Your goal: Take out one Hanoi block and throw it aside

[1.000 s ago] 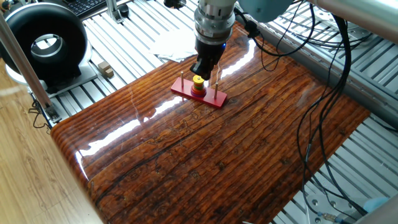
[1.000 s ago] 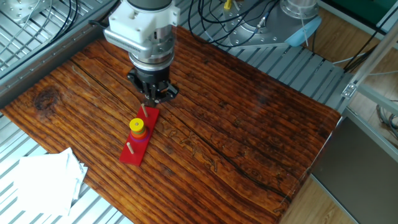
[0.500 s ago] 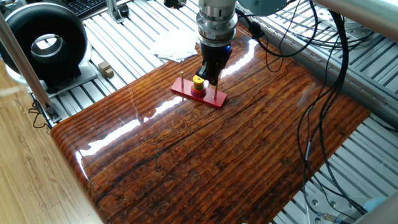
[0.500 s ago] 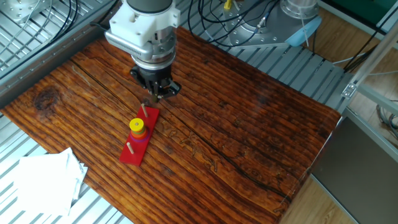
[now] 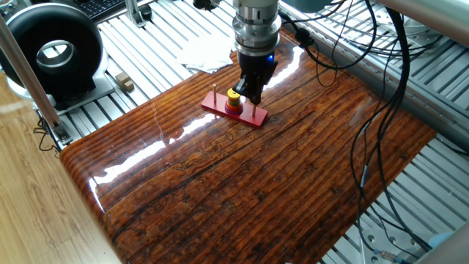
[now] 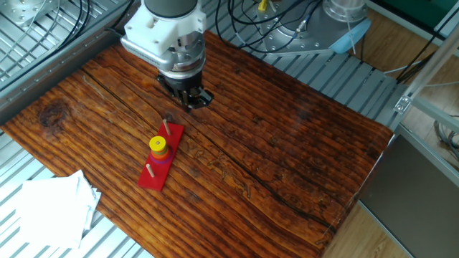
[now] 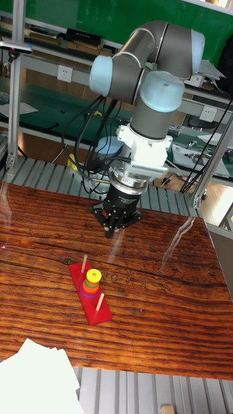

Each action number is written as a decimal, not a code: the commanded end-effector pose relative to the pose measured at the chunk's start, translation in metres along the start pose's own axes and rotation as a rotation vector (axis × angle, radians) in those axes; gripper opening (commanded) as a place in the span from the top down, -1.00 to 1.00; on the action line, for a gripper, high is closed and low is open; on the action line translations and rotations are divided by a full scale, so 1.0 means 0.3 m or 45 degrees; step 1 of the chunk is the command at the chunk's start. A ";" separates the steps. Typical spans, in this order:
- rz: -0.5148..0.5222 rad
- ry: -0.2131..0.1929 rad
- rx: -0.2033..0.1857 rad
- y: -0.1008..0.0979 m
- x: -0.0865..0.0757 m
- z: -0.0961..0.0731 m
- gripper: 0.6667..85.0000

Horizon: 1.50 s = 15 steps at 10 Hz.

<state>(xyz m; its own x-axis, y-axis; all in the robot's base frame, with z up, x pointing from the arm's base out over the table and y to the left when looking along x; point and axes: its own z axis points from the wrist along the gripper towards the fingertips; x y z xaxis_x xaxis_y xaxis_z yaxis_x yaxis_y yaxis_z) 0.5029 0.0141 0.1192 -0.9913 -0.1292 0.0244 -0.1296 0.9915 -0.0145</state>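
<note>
Yellow round Hanoi block (image 7: 94, 276) tops its peg stack; claw (image 7: 117, 227) above, fingers together, empty.

We see the gripper (image 5: 254, 93) just beside the yellow Hanoi block (image 5: 233, 94). The block tops a stack on the red base (image 5: 220, 108). The base lies on the bench (image 5: 293, 169).

No text, label or number seems legible anywhere; the views are too coarse
</note>
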 end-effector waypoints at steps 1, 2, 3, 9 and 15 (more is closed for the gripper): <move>0.001 -0.088 -0.079 0.050 -0.062 -0.009 0.99; -0.026 -0.107 -0.054 0.018 -0.096 -0.022 0.99; -0.031 -0.071 -0.049 -0.008 -0.102 -0.034 0.99; -0.087 -0.083 -0.069 -0.060 -0.260 0.035 0.99; -0.255 -0.102 -0.046 -0.118 -0.335 0.027 0.06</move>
<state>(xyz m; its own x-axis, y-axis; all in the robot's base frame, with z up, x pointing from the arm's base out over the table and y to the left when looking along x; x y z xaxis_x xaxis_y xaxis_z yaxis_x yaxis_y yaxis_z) 0.5894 -0.0068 0.1098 -0.9564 -0.2909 -0.0271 -0.2911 0.9567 0.0063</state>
